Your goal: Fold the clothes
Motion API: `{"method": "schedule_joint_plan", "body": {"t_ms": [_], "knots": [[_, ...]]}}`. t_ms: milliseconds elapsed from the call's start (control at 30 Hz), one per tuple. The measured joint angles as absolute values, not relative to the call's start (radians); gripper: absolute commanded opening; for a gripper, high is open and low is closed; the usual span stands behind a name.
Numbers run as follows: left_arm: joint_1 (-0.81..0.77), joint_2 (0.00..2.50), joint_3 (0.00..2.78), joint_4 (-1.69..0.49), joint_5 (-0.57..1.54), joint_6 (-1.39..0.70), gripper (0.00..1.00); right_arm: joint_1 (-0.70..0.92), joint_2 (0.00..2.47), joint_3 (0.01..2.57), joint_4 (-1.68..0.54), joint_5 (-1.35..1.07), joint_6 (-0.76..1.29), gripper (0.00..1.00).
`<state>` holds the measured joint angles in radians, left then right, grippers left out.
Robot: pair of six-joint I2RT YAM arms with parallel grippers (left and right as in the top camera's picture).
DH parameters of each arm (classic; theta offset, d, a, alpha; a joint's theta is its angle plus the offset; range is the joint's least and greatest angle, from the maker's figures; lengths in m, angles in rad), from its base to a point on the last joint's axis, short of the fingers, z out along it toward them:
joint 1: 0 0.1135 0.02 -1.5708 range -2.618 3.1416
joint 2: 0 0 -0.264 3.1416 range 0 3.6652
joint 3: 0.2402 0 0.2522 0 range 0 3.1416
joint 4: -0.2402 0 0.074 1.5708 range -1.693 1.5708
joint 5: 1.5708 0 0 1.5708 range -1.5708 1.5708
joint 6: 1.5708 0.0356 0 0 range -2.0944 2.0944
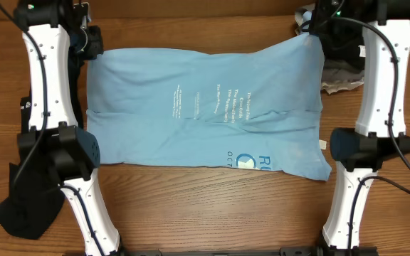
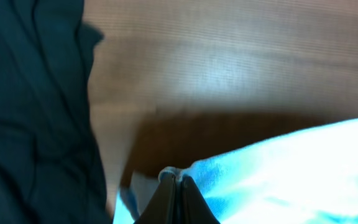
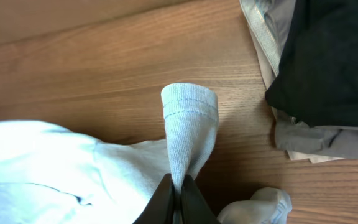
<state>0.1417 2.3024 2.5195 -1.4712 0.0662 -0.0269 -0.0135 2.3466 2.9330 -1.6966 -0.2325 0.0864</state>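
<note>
Jaws of left gripper (image 2: 176,183) pinched tight on edge of blue T-shirt (image 2: 291,168), at its far left corner. Jaws of right gripper (image 3: 180,186) likewise clamped on hem at far right corner, fabric looping up above fingertips. Shirt held up by its far edge over wooden table (image 1: 205,206) between arms, print up. Black garment (image 1: 20,206) at near left, partly under left arm. Heap of dark and beige clothes (image 1: 340,71) just beyond shirt's far right corner.

Light blue T-shirt (image 1: 191,85): several lines of small white print (image 1: 212,99) mid-shirt, turned sideways, too small to read. Below the print, at the shirt's folded edge, a blue-white round logo (image 1: 246,161) beside cut-off large letters, illegible. No other lettering legible.
</note>
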Motion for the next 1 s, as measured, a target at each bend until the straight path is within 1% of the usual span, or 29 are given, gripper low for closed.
{"method": "schedule_joint_plan", "body": {"t_ms": [133,400,567,833,1000], "knots": [[0.152,2.305,2.521,-1.549,0.035,-0.028,0.04,-0.011,2.291,2.846,-1.694,-0.233,0.096,0.04],[0.22,2.308,2.521,-1.607,-0.022,-0.031,0.04,-0.014,2.262,2.497,-1.696,-0.178,0.105,0.04],[0.258,2.308,2.521,-1.655,-0.029,-0.027,0.04,-0.03,2.246,2.428,-1.694,-0.155,0.105,0.04],[0.251,2.308,2.52,-1.687,-0.03,-0.019,0.04,-0.037,2.035,2.193,-1.677,-0.114,0.105,0.04],[0.237,2.308,2.477,-1.687,-0.03,-0.019,0.04,-0.037,1.972,1.947,-1.563,-0.099,0.106,0.04]]}}
